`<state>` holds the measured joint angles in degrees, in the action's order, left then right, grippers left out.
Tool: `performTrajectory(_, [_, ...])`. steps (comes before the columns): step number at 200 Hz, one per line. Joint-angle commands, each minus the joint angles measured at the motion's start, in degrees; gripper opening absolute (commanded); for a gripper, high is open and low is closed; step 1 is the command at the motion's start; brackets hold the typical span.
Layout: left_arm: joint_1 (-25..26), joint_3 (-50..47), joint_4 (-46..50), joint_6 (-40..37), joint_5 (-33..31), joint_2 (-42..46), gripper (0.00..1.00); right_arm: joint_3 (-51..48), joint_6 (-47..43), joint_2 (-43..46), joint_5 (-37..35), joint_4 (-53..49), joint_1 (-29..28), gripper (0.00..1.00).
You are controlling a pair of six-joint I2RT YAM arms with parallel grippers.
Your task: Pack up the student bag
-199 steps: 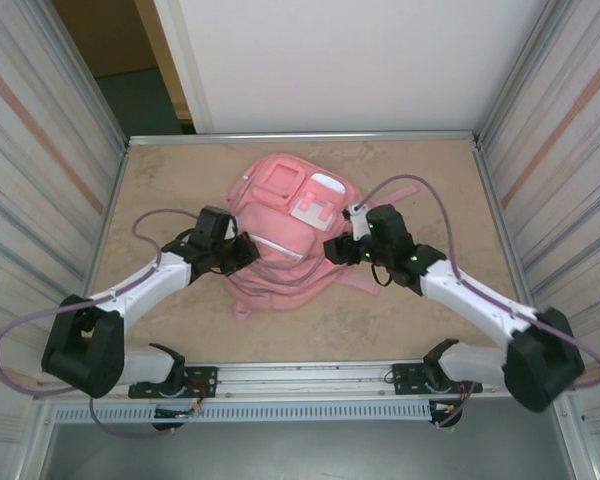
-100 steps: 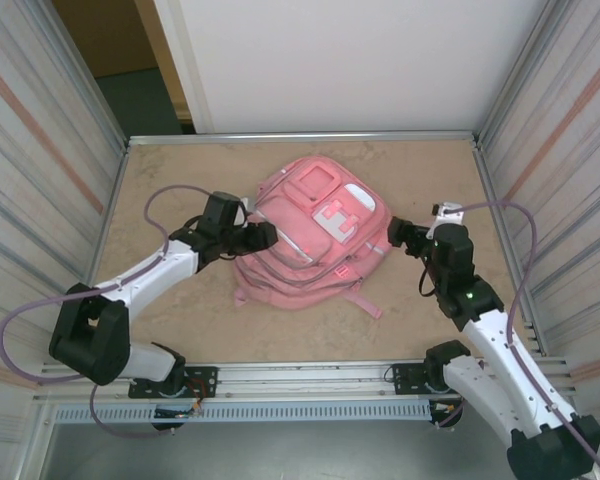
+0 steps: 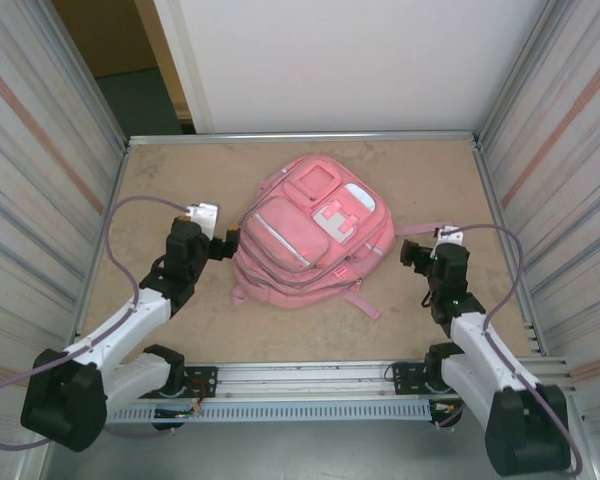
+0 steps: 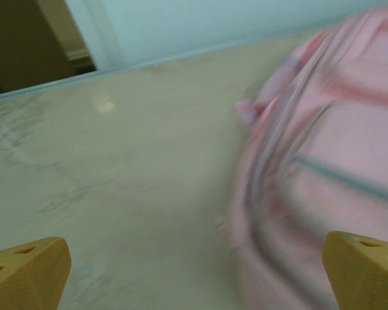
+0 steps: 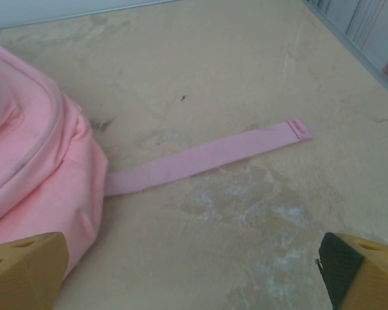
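The student bag point(image 3: 310, 240), a big pink backpack with zip front pockets and pale patches, lies flat in the middle of the table. My left gripper point(image 3: 228, 243) is open just off the bag's left edge, with nothing between its fingers. In the blurred left wrist view the bag point(image 4: 323, 161) takes up the right side, and the yellow fingertips point(image 4: 26, 271) stand far apart. My right gripper point(image 3: 410, 253) is open to the right of the bag and apart from it. The right wrist view has the bag point(image 5: 32, 161) at the left and its loose pink strap point(image 5: 200, 158) flat on the table.
The beige table point(image 3: 180, 180) is enclosed by metal-framed walls left and right and a white panel point(image 3: 330, 60) at the back. A second pink strap point(image 3: 365, 302) trails from the bag's near right corner. Bare tabletop lies on both sides of the bag.
Both grippers have opened and let go of the bag. Both arms have moved outward, away from the bag. The bag has dropped flat and shifted a little to the right.
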<state>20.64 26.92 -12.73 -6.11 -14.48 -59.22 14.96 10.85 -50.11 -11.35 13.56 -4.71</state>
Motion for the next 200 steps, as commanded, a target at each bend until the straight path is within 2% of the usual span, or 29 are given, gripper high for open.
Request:
performTrajectory(1, [-3.13,-4.51,-11.77,-15.38,2.27,-1.86,0.99,0.08,-3.07,-8.53,9.06,14.06,3.36,0.99])
performTrajectory(12, [-7.05,-6.58,-13.93,-16.54,13.05,-2.49,0.99,-0.22,-2.46,-14.18,11.31,20.17,4.77,0.99])
performTrajectory(22, [-10.99,-7.89,-16.61,-11.99,20.52,-3.22,0.99,0.69,-1.82,-17.29,14.63,22.28,6.45,0.99])
performTrajectory(36, [-14.93,-9.96,-22.72,-5.64,23.31,-5.74,0.99,1.85,-1.71,-21.83,16.12,27.08,7.49,0.99])
performTrajectory(48, [-16.54,-11.55,-27.74,-4.55,25.09,-8.73,0.99,5.78,-3.46,-25.11,16.59,23.18,7.9,0.99])
performTrajectory(61, [-16.8,-11.81,-31.26,-4.33,24.87,-11.11,0.99,7.44,-6.93,-27.8,18.72,24.23,7.73,0.99])
performTrajectory(73, [-17.2,-11.37,-33.13,-3.81,25.89,-12.72,0.99,7.81,-6.79,-30.29,16.42,25.84,7.79,0.99])
performTrajectory(93, [-17.46,-10.87,-39.33,-3.7,23.69,-19.95,0.99,5.96,-4.69,-40.33,14.14,41.0,8.71,0.99])
performTrajectory(97, [-17.62,-10.63,-40.7,-3.46,23.06,-21.82,0.99,6.17,-5.27,-39.73,15.26,39.68,8.76,0.99])
performTrajectory(104, [-18.03,-10.1,-42.73,-2.61,22.46,-24.94,0.99,7.75,-5.82,-36.97,15.41,31.45,8.66,0.99])
performTrajectory(114, [-18.97,-9.53,-46.6,-2.0,22.88,-28.36,0.99,6.32,-6.16,-39.45,15.78,38.57,8.47,0.99])
performTrajectory(127, [-19.78,-7.68,-38.54,-0.63,22.92,-25.9,0.99,7.57,-4.48,-37.37,11.82,32.6,8.42,0.99])
performTrajectory(137, [-19.9,-6.29,-39.02,-1.01,23.28,-27.92,0.99,7.21,-4.73,-38.96,10.81,36.02,7.8,0.99])
performTrajectory(149, [-20.12,-4.02,-33.27,-0.4,23.35,-27.04,0.99,8.49,-5.45,-38.08,10.38,31.66,7.13,0.99])
performTrajectory(157, [-20.3,-4.15,-34.54,-0.22,23.21,-27.7,0.99,7.92,-5.82,-38.82,10.23,34.18,6.9,0.99])
performTrajectory(200, [-20.59,-3.87,-33.28,-0.06,23.56,-27.42,0.99,8.5,-5.77,-38.22,10.78,32.13,7.12,0.99])
